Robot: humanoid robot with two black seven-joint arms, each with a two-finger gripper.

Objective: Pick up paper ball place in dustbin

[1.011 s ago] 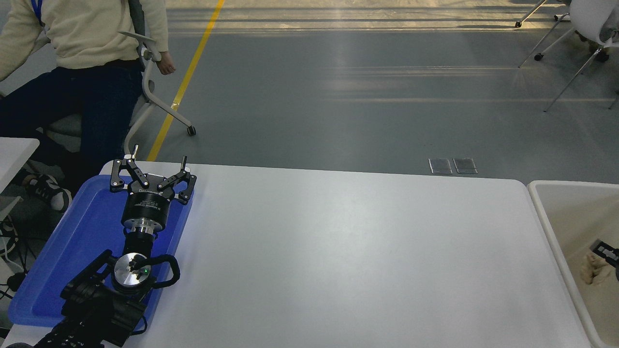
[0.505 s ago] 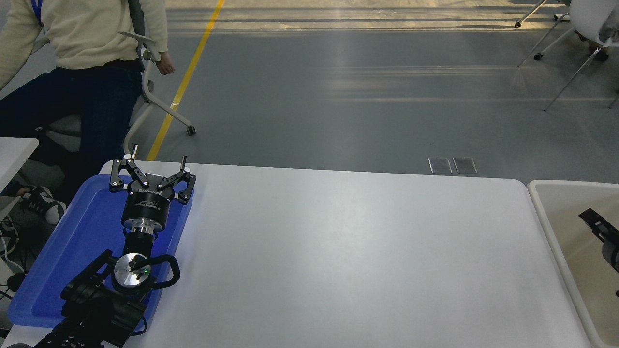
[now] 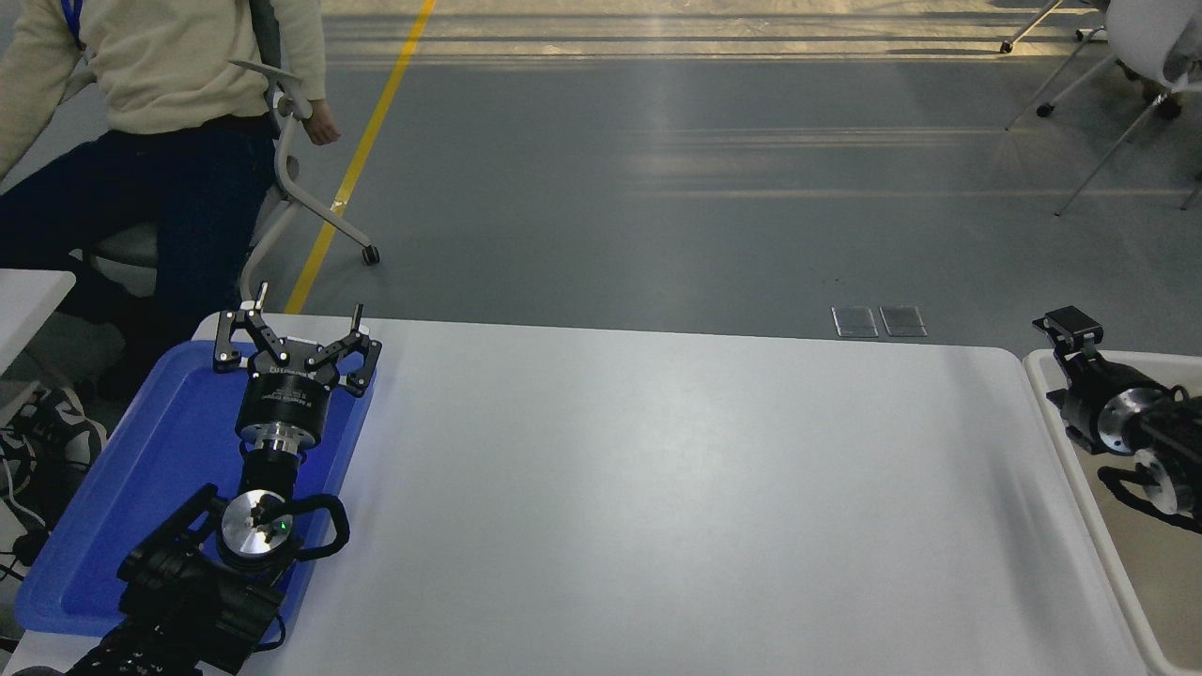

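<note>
The dustbin [image 3: 1052, 399] stands just beside the white table's [image 3: 657, 488] right edge, long axis running near to far. The right gripper [image 3: 1071, 330] hovers above its far-left corner; whether its fingers are apart cannot be told. The paper ball is not visible. The left gripper [image 3: 293, 330], fingers spread, sits parked over the blue tray [image 3: 113, 507].

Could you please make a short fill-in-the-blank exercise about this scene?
1. The left gripper hangs over a tray whose colour is ____.
2. The right gripper is above the far rim of the ____.
3. The person beyond the table sits on a ____.
4. The line painted on the floor is ____.

Missing words: blue; dustbin; chair; yellow
</note>
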